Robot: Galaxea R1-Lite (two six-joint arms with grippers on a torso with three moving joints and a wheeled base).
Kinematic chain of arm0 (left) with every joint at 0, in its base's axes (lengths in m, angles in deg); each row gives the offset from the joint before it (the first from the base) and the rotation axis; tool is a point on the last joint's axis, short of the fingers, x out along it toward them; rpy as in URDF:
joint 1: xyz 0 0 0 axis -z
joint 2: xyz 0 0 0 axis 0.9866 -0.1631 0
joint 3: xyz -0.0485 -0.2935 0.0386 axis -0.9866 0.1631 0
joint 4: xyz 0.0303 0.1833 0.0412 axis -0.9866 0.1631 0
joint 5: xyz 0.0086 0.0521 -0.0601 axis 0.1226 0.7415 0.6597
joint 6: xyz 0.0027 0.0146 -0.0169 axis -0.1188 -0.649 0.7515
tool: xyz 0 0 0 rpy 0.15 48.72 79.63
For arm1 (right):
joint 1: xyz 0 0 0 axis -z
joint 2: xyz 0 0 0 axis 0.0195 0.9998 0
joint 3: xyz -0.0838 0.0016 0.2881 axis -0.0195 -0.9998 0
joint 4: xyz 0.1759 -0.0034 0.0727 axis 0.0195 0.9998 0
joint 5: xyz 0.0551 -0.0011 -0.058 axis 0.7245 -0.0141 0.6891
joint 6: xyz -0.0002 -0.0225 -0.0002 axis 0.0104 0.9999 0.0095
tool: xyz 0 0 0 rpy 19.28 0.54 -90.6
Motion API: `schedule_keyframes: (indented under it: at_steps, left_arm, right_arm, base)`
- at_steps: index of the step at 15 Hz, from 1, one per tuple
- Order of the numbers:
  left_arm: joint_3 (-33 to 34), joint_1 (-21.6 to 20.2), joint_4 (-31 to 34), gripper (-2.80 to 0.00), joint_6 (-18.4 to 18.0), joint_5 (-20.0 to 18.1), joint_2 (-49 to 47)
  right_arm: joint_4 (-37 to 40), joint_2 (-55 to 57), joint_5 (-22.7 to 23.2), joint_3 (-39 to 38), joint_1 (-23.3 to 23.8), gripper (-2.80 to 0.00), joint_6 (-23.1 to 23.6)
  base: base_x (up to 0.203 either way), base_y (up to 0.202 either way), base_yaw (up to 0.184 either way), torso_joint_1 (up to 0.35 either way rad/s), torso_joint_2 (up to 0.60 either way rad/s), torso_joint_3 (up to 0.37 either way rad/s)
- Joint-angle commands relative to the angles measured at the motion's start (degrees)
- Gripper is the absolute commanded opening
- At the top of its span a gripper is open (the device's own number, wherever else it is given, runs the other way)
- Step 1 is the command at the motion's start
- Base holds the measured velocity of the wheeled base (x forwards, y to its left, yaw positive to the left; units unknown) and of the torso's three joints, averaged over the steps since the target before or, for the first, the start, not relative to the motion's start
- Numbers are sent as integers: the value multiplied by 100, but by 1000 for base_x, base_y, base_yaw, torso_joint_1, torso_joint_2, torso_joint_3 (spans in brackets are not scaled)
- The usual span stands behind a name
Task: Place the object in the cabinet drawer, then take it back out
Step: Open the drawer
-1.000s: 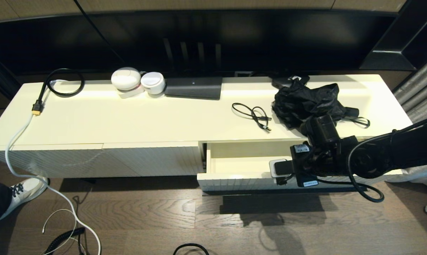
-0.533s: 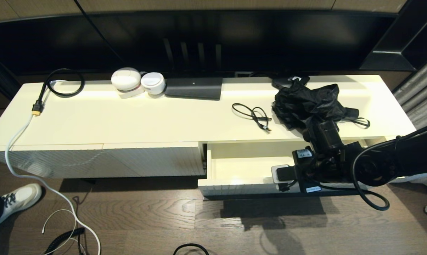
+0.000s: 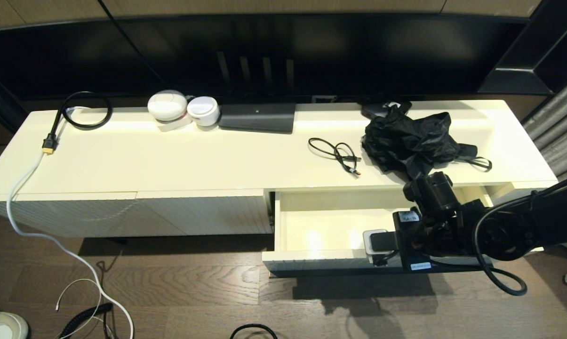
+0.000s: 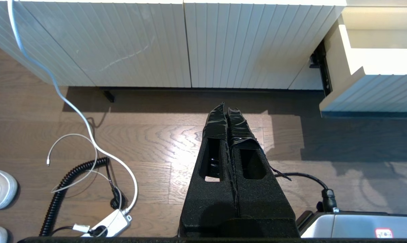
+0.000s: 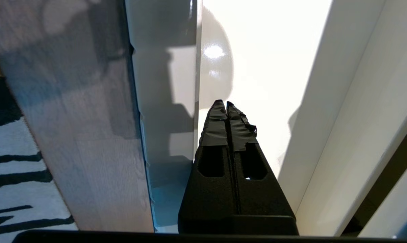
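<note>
The cabinet drawer (image 3: 321, 230) stands pulled out at the right of the cream cabinet, its smooth inside bare. My right gripper (image 3: 378, 248) reaches down into it near the middle of the front wall. In the right wrist view the gripper (image 5: 223, 102) is shut with nothing between the fingers, which lie against the inner face of the drawer front (image 5: 162, 101) above the drawer floor (image 5: 267, 67). A crumpled black umbrella (image 3: 412, 139) and a thin black cable (image 3: 337, 153) lie on the cabinet top behind the drawer. My left gripper (image 4: 226, 107) hangs shut over the wooden floor, beside the drawer's fluted front (image 4: 375, 98).
On the cabinet top stand two white round devices (image 3: 182, 107), a flat dark box (image 3: 257, 117) and a looped black cable (image 3: 83, 110). A white cord (image 3: 19, 188) runs down to the floor, where a coiled cable (image 4: 71, 185) lies. Fluted panels (image 4: 139, 44) close the left part.
The drawer has slid further out toward me, and my right gripper has moved with its front wall. A person's shoe at the lower left has drawn back to the frame's corner.
</note>
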Motion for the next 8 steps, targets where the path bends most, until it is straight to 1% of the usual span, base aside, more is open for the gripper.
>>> schedule_keyframes:
  at_steps: [1,3,6,8]
  left_arm:
    - [0,-2,-4,-280,2,5,-4]
    - [8,-6,-4,-280,2,6,0]
    - [9,0,-4,-280,2,7,0]
    - [9,2,-4,-280,2,5,0]
  right_arm:
    - [15,-92,6,-157,-43,-280,21]
    - [15,-201,6,-230,-65,-280,10]
    - [23,-343,6,-323,-153,-280,-255]
    - [22,-469,15,-427,-160,-280,-297]
  base:
    - [0,0,0,0,0,0]
    - [0,0,0,0,0,0]
    - [0,0,0,0,0,0]
    - [0,0,0,0,0,0]
